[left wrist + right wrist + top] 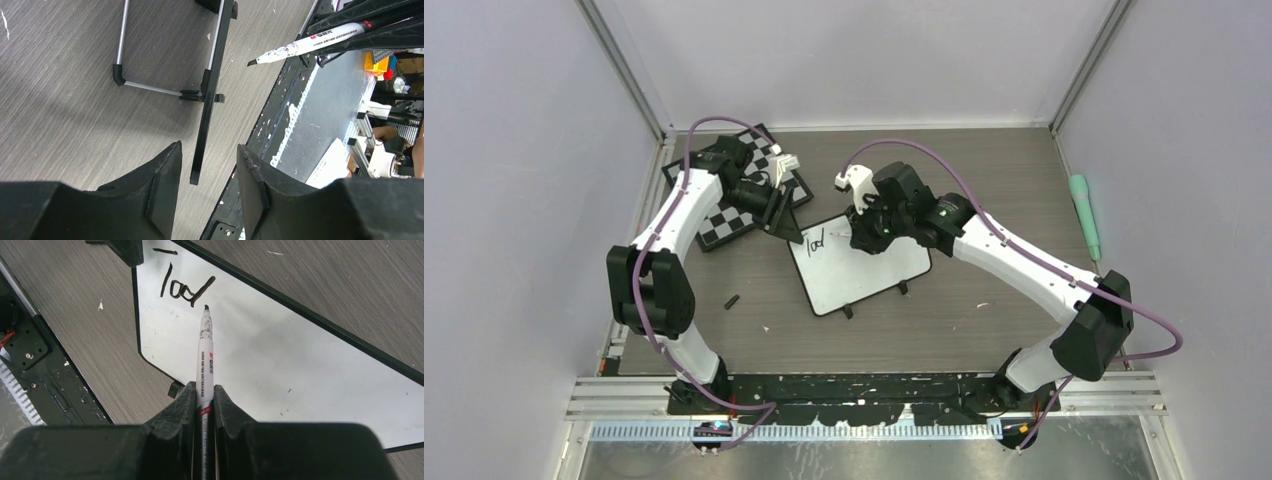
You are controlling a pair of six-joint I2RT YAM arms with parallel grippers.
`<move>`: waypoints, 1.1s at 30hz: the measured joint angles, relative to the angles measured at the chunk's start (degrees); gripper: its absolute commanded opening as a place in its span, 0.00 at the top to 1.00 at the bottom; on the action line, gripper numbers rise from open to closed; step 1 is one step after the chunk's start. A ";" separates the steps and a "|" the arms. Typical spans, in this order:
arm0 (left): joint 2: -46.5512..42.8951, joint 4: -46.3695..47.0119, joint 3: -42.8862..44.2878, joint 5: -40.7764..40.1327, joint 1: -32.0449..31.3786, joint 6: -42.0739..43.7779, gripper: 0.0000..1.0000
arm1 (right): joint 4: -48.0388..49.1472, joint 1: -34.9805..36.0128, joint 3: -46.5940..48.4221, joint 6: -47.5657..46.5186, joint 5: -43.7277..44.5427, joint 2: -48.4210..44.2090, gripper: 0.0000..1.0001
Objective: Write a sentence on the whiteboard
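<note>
The whiteboard [864,268] lies propped on the table, with black letters reading "Tod" [816,241] at its far left corner. My right gripper [864,228] is shut on a white marker [206,360], whose tip sits at the end of the letters [182,287] on the board [280,355]. My left gripper [786,222] is open at the board's far left corner. In the left wrist view the board's thin black edge [205,135] runs between the fingers of that gripper [209,146] without touching them. The marker also shows in that view [305,44].
The checkered chessboard [724,215] lies behind the left gripper. A small black piece [732,300] lies on the table left of the whiteboard. A green tool [1084,215] lies at the right edge. The whiteboard's wire stand [150,89] shows beneath it.
</note>
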 measured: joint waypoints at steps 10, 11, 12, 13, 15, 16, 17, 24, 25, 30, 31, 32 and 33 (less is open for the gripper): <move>-0.37 1.29 -0.61 0.04 0.00 -1.36 0.71 | 1.57 0.39 -0.20 1.33 -0.35 0.66 1.00; -0.37 1.40 -0.74 0.04 0.00 -1.42 0.74 | 1.62 0.46 -0.24 1.49 -0.33 0.87 1.00; -0.37 1.42 -0.85 0.02 0.00 -1.49 0.76 | 1.62 0.57 -0.26 1.55 -0.33 0.96 1.00; -0.37 1.60 -0.96 0.02 0.00 -1.57 0.77 | 1.66 0.68 -0.37 1.68 -0.28 1.01 1.00; -0.37 1.88 -1.18 0.02 0.00 -1.64 0.79 | 1.68 0.83 -0.55 1.77 -0.22 1.01 1.00; -0.37 2.01 -1.29 0.04 0.00 -1.66 0.80 | 1.68 0.85 -0.57 1.88 -0.11 1.01 1.00; -0.37 2.12 -1.38 0.02 0.00 -1.68 0.81 | 1.68 0.96 -0.57 1.92 -0.09 1.01 1.00; -0.37 2.49 -1.66 0.04 0.00 -1.66 0.87 | 2.05 1.03 -0.98 2.12 0.42 1.16 1.00; -0.37 2.51 -1.66 0.09 0.00 -1.62 0.88 | 2.08 1.03 -0.98 2.12 0.57 1.29 1.00; -0.37 2.49 -1.84 0.46 -0.02 -1.57 0.92 | 2.10 1.03 -0.98 2.14 1.11 1.75 1.00; -0.37 2.49 -1.88 0.57 -0.07 -1.57 0.92 | 2.10 1.03 -0.98 2.14 1.22 1.77 1.00; -0.37 2.49 -1.92 0.66 -0.07 -1.55 0.93 | 2.10 1.03 -0.98 2.14 1.40 1.86 1.00; -0.37 2.49 -1.97 0.68 -0.07 -1.55 0.93 | 2.12 1.03 -0.98 2.14 1.53 1.95 1.00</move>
